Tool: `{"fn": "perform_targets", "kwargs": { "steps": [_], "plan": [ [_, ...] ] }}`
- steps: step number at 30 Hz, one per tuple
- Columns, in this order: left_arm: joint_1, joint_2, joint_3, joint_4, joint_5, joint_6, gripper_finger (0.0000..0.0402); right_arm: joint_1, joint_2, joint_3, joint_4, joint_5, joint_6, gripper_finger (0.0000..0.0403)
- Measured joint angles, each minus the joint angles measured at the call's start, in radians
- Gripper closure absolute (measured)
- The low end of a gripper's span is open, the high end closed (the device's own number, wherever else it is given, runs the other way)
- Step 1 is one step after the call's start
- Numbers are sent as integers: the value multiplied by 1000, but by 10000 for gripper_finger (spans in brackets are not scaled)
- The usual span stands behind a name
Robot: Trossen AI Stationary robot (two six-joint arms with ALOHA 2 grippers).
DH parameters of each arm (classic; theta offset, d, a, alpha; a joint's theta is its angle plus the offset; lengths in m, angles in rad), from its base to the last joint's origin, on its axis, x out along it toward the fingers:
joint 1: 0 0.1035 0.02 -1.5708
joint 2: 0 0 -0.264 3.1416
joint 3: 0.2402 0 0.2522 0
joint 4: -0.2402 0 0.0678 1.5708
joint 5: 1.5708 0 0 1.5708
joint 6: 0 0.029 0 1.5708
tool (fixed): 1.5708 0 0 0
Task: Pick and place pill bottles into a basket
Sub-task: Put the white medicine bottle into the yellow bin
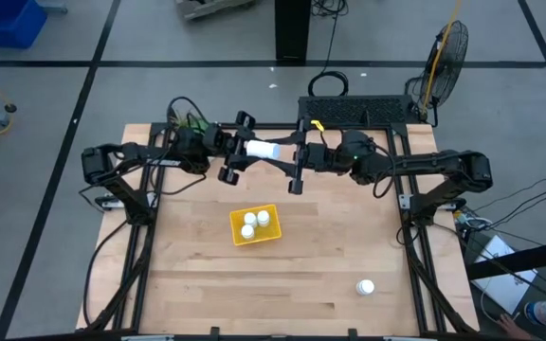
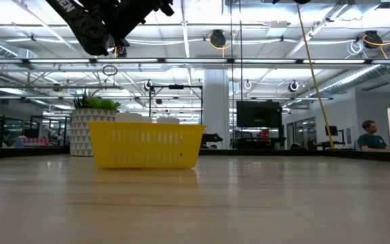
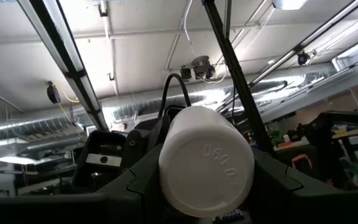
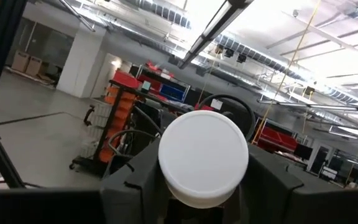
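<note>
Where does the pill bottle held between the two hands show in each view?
High view: held bottle, lying level behind the basket.
Low view: not in it.
Left wrist view: its base, centre.
Right wrist view: its cap, centre.
Shared landmark: the bottle itself.

A white pill bottle (image 3: 207, 162) is filling the middle of the view, its flat round end facing the camera and showing faint raised characters. The left gripper (image 3: 197, 186) is holding it, one dark finger (image 3: 138, 180) pressing against each side of the bottle. Beyond it, dark robot parts and a looping black cable (image 3: 176, 90) are showing against a ceiling with silver ducting (image 3: 135, 109).
</note>
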Motion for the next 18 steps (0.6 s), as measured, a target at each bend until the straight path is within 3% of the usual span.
{"fn": "perform_targets", "kwargs": {
  "steps": [3, 9, 12, 15, 18],
  "plan": [
    [9, 0, 2, -9, -1, -53, 221, 0, -26, -2, -40, 4, -9, 243],
    [40, 0, 1, -11, -10, -171, 74, 0, -122, 3, -86, 40, -59, 243],
    [53, 0, 1, -10, -13, -193, 26, 1, -150, 1, -156, 54, -69, 243],
    [70, 0, 1, -11, 13, -241, 9, 2, -180, -2, -256, 54, -60, 243],
    [103, 0, 1, -11, 101, -293, 17, 2, -225, 1, -381, 93, -40, 243]
  ]
}}
